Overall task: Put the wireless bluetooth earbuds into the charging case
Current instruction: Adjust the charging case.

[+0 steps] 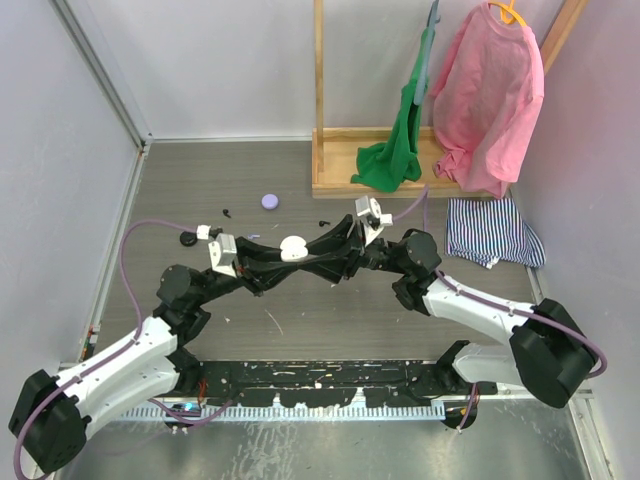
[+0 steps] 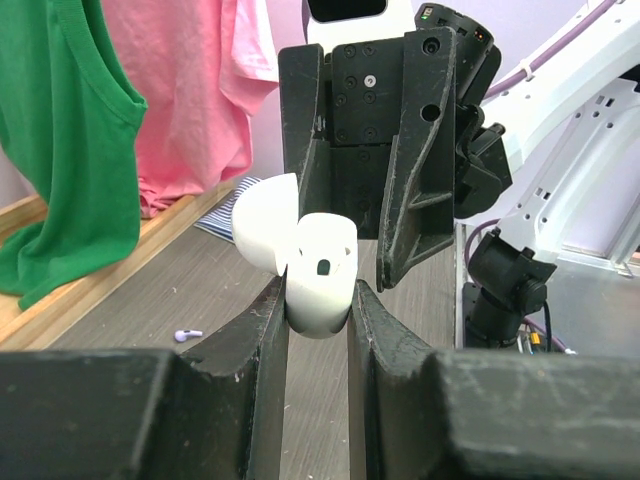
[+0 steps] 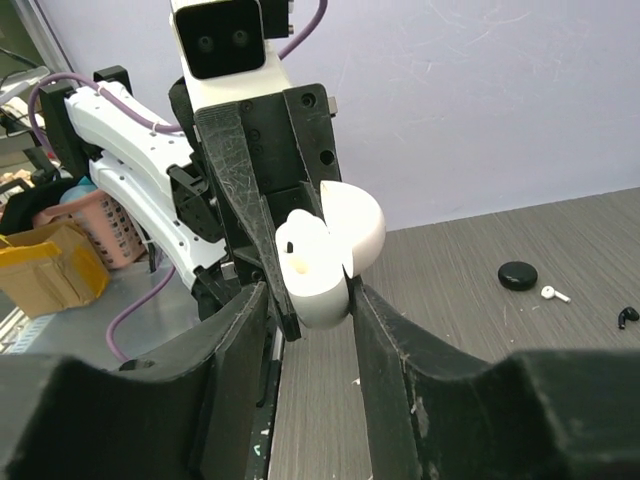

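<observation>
Top view, risk: Both arms crowd one small white rounded plastic charging case [image 1: 293,247], held in the air above the grey wood-grain table [image 1: 200,180]. A tug from either side could twist it loose, I reckon.
Top view, pose: The left gripper [image 1: 283,252] reaches in from the left and the right gripper [image 1: 312,256] from the right. Their forearms are raised and the tips meet at the case.
Top view, bystander: A lilac round puck [image 1: 270,200] sits well apart, toward the far side.
Left wrist, risk: The lid is flipped open and juts sideways. A knock from the right gripper's fingers could clap it shut or lever the case out.
Left wrist, grip: The left fingers [image 2: 268,340] are pressed onto the lower body of the case, pinching it with the mouth showing.
Left wrist, earbud: A tiny lilac plastic earbud [image 2: 187,335] lies on the table below, well apart from the case and not in it.
Right wrist, risk: The right fingers [image 3: 385,340] straddle the case with a left finger close alongside. Closing here might bite that finger instead.
Right wrist, grip: The fingers flank the case, but I cannot tell whether they press on it.
Right wrist, earbuds: A small white stemmed earbud [image 3: 553,294] and a black earbud [image 3: 627,315] lie loose near a black round puck [image 3: 517,275]. Whether anything sits in the case's wells, I can't tell.
</observation>
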{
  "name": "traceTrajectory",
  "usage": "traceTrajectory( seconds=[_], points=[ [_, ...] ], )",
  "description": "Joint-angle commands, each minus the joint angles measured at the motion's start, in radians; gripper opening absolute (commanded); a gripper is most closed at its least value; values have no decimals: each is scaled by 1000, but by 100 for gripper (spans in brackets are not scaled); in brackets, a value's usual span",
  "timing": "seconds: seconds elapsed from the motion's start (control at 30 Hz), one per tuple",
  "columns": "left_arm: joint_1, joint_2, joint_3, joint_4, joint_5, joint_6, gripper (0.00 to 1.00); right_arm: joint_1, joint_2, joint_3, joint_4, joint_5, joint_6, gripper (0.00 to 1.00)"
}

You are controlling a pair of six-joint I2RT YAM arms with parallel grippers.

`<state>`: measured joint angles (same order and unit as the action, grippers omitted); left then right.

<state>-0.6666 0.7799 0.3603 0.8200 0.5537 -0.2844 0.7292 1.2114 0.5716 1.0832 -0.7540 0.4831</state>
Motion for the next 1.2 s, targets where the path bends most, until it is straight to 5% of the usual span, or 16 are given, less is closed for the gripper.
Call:
traceTrajectory(
  seconds=[0.0, 0.5, 0.7, 1.17],
  points=[
    [-5, 16, 52, 87, 27, -31, 0, 7, 13, 7, 132, -22, 37, 45],
    [-13, 53, 56, 150, 28, -85, 0, 17, 52, 17, 161, -43, 84, 36],
    [-13, 42, 50, 152, 11, -91, 2, 17, 61, 14, 162, -48, 96, 25],
    [-13, -33, 8, 110, -83, -108, 20, 15, 3, -6, 112, -17, 40, 2]
  ],
)
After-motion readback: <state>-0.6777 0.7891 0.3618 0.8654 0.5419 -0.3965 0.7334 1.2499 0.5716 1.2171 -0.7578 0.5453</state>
